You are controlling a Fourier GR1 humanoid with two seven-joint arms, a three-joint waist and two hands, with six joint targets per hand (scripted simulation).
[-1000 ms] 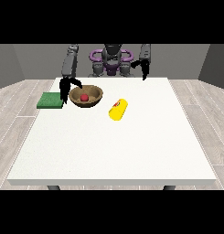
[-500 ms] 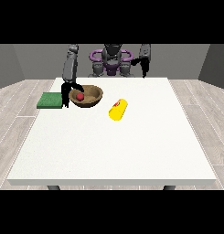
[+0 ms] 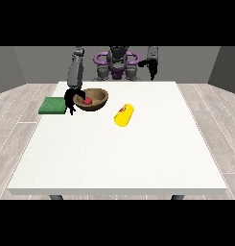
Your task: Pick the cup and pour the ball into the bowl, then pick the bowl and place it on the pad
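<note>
You're looking across the white table [image 3: 138, 158] at the robot, and the brown bowl [image 3: 92, 100] sits near the far left part of it, upright, with the red ball [image 3: 87, 101] resting inside. The hand at the view's left [image 3: 71, 100] is down at the bowl's left rim, its dark fingers curled over and against that edge, so you have a hold on the bowl there. Just to the left of that hand lies the green pad [image 3: 53, 105], flat on the table close to its left edge; bowl and pad are near each other but the hand stands between them, and you can't tell whether the bowl's base is touching the table or slightly lifted. The yellow cup [image 3: 123, 115] lies on its side to the right of the bowl, apart from it, neither end turned toward the bowl. The hand at the view's right [image 3: 151, 68] hangs up near the robot's torso, over the far table edge, well away from everything; its fingers are too small for you to tell how they lie.
</note>
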